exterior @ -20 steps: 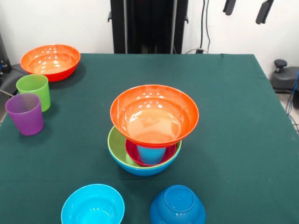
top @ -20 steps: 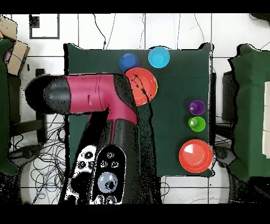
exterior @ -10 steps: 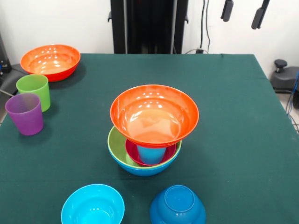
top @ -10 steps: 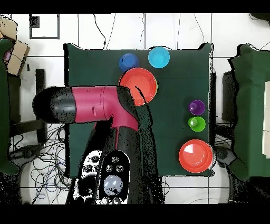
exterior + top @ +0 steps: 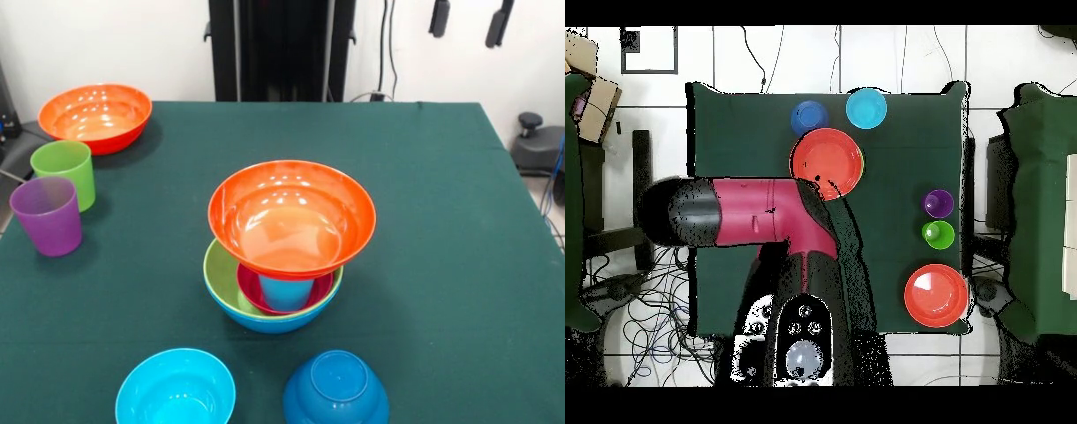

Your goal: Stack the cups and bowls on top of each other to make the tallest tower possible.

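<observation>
- Large glossy orange plastic bowl [image 5: 291, 216] is balanced upright on a light blue tumbler [image 5: 285, 291], gaining tower [image 5: 274, 300] height.
- Gripper [image 5: 469, 21], drawn back at the far right, is seen spread and empty.

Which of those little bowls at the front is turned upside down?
The dark blue bowl. It shows its flat base on top, while the cyan bowl beside it sits upright with its open hollow facing up.

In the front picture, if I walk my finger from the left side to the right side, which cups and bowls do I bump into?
Purple cup → lime green cup → orange bowl at the back → cyan bowl → the tower, topped by another orange bowl → dark blue bowl, upside down.
</observation>
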